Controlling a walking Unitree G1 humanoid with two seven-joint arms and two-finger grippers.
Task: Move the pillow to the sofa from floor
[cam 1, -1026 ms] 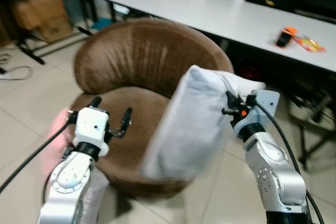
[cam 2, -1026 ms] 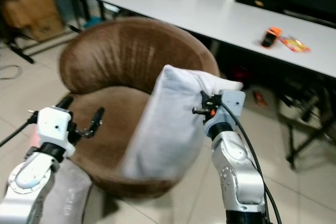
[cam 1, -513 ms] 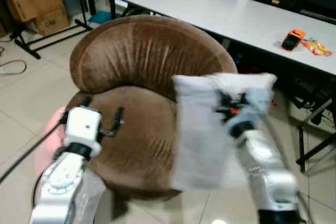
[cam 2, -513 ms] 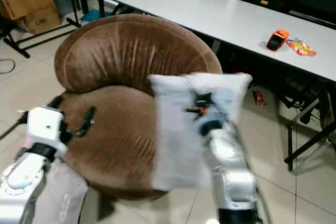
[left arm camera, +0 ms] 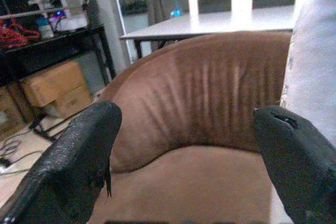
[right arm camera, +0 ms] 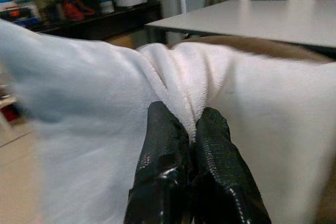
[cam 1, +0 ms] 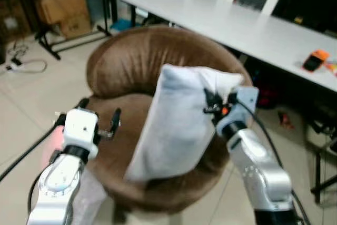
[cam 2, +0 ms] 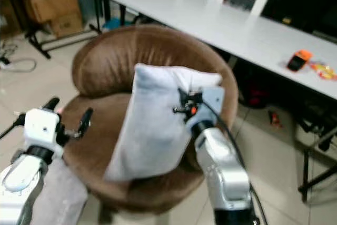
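A tiled room with a long white table (cam 1: 253, 27) across the upper right. The white pillow (cam 1: 174, 125) hangs at frame centre over the seat of the round brown sofa (cam 1: 137, 67), its top fold pinched between the right gripper (right arm camera: 181, 129)'s closed fingers. At lower left, the left gripper (cam 1: 100, 119) hovers with fingers spread, holding nothing.

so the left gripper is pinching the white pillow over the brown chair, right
Not quite: the right gripper is pinching the white pillow over the brown chair, as the right wrist view shows. The left gripper hangs open beside it.
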